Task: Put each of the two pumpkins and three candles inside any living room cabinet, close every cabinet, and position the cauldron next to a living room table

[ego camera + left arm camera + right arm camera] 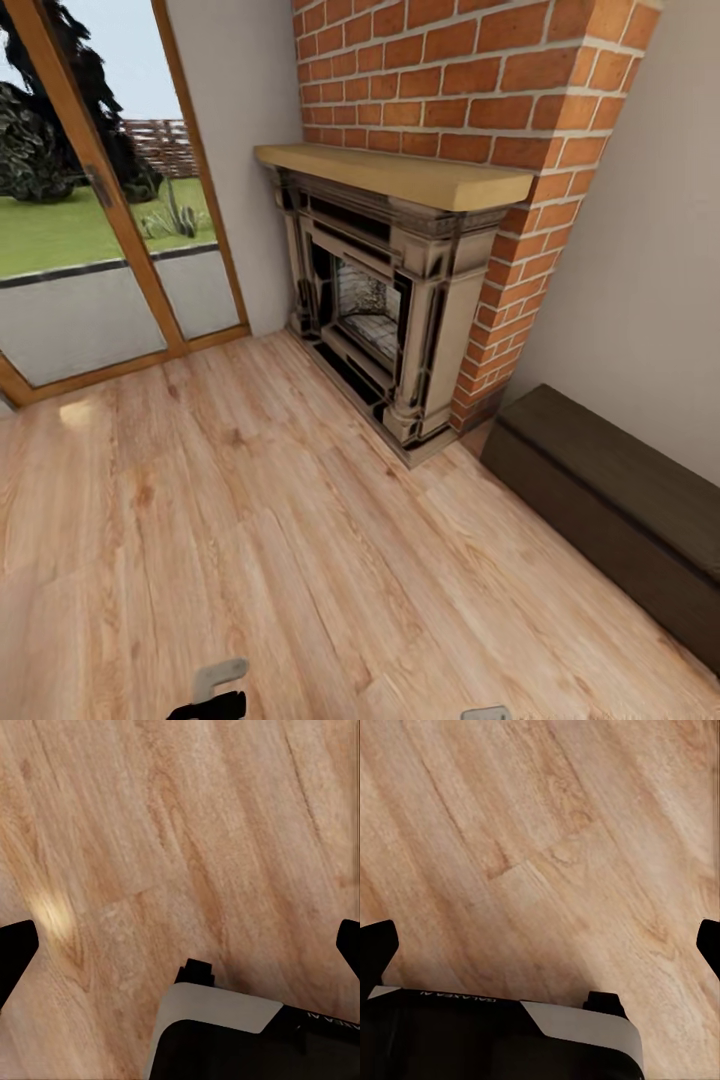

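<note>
A long, low dark-brown cabinet [620,510] stands against the right wall, just past the fireplace, with no drawer pulled out. The pumpkins, the candles and the cauldron are out of view. My left gripper [181,949] hangs open over bare wood floor, its black fingertips [15,952] far apart with nothing between them. My right gripper [540,949] is open the same way above the floor, also holding nothing. Small parts of both arms [215,690] peek in at the bottom edge of the head view.
A brick chimney with a fireplace [385,300] and a wooden mantel [400,175] stands ahead. A glass patio door [100,230] fills the left wall. Light wood floor [250,520] stretches between me and them.
</note>
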`<state>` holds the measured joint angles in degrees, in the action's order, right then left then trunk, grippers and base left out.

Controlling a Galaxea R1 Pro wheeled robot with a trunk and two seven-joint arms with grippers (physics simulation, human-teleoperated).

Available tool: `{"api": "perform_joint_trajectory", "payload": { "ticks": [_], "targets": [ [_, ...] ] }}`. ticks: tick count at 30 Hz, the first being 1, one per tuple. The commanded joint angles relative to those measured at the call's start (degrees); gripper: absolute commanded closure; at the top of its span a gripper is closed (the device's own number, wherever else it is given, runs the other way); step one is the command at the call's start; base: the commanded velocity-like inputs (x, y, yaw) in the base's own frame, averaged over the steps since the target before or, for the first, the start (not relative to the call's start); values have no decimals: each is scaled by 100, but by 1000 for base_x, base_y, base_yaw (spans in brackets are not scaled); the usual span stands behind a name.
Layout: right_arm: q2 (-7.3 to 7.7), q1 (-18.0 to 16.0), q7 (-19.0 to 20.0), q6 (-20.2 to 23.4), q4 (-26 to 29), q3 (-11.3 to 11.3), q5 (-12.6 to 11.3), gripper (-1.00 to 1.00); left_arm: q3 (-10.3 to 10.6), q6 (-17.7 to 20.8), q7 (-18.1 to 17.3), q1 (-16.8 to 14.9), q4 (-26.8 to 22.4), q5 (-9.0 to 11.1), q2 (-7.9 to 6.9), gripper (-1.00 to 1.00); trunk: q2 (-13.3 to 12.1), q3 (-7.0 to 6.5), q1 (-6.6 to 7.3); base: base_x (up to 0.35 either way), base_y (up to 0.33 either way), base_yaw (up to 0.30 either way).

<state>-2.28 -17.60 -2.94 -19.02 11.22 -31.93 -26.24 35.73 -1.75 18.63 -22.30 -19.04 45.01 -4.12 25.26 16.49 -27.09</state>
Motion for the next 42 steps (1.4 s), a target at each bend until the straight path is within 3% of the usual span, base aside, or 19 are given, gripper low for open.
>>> {"api": "perform_joint_trajectory", "payload": {
  "ticks": [1,42],
  "targets": [
    [-1,-6,-31,-20,-6,-47,-30,-100,49,-18,35,-2,-12,60,-5,-100,9,7,-3,22,17,-277],
    [-1,-5,12,-138,13,-44,-72,-100,47,-18,47,7,-12,61,22,-100,9,-115,-3,1,1,-277]
  ]
}}
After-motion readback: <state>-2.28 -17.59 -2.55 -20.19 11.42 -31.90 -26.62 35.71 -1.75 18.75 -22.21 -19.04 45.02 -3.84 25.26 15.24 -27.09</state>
